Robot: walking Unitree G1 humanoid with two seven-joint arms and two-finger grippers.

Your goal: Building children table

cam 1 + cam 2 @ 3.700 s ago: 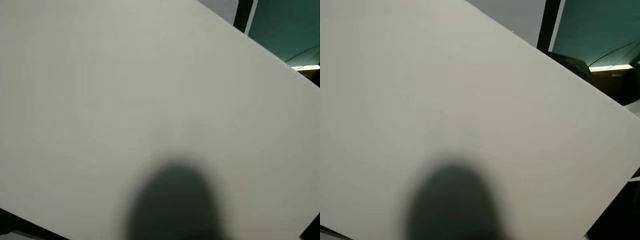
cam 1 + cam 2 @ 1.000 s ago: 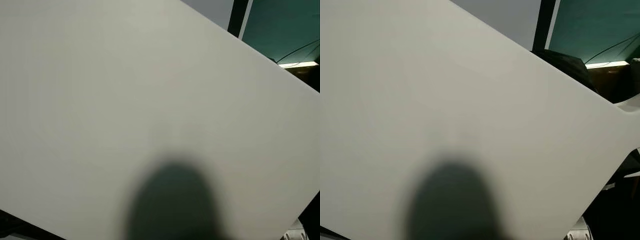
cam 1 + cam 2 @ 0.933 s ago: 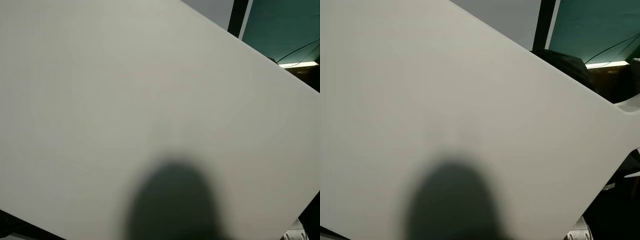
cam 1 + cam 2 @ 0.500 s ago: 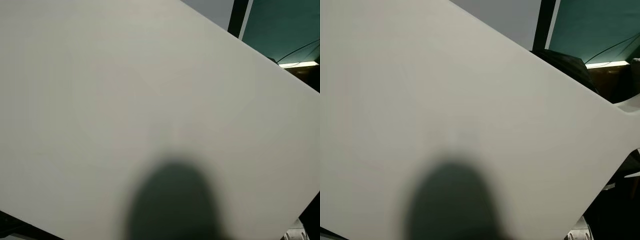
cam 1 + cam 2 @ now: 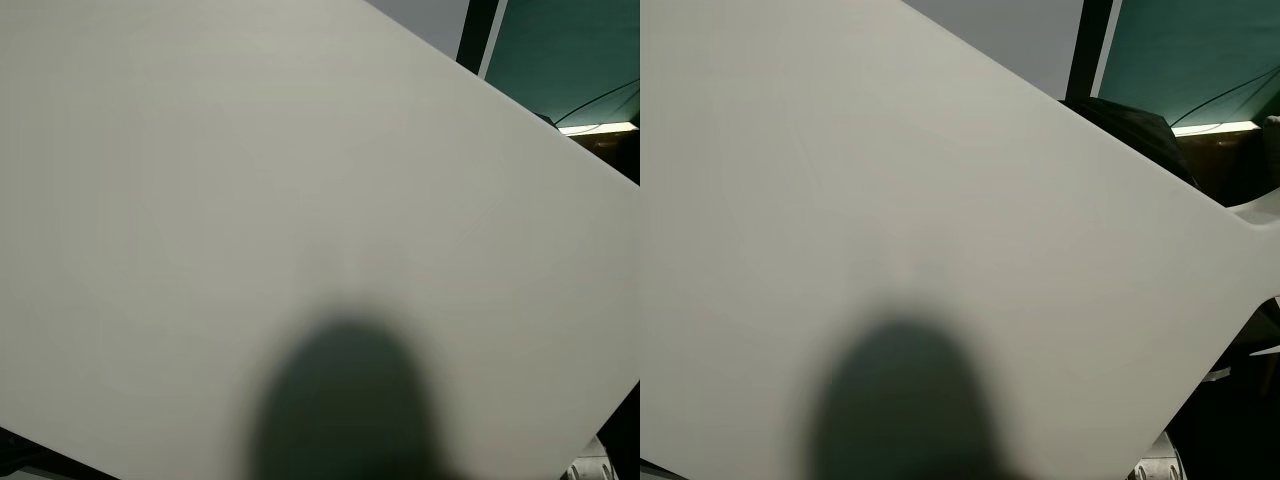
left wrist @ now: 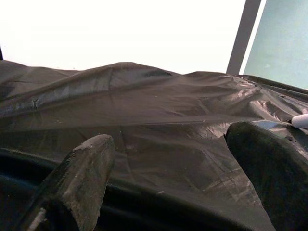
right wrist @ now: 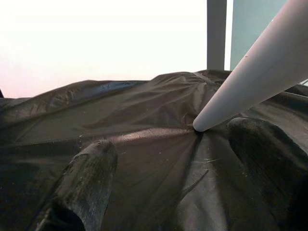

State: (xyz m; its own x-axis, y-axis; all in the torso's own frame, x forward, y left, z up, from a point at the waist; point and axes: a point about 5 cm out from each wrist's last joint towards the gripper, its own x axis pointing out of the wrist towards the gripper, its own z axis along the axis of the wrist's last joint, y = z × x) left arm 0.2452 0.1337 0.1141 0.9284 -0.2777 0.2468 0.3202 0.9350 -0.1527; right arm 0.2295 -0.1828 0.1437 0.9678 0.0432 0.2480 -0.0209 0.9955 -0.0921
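Note:
A large white tabletop panel (image 5: 250,200) stands tilted very close in front of my head camera, with a dark blurred shadow (image 5: 345,400) low on it. Its upper edge slopes down to the right. In the left wrist view my left gripper (image 6: 173,178) is open above a crumpled black plastic sheet (image 6: 159,115), nothing between its fingers. My right gripper (image 7: 178,178) is open too, over the same black sheet (image 7: 120,120). A white tapered table leg (image 7: 250,72) slants down past its far finger, tip resting on the sheet.
Beyond the panel's upper right edge are a black post (image 5: 1085,50), a green wall (image 5: 1200,60) and a dark heap (image 5: 1140,135). A small white end (image 6: 301,120) lies on the sheet in the left wrist view. A bright white surface backs both wrist views.
Over the last seconds the panel's right edge has dropped slightly, baring more background at the right. In the last second almost nothing has moved.

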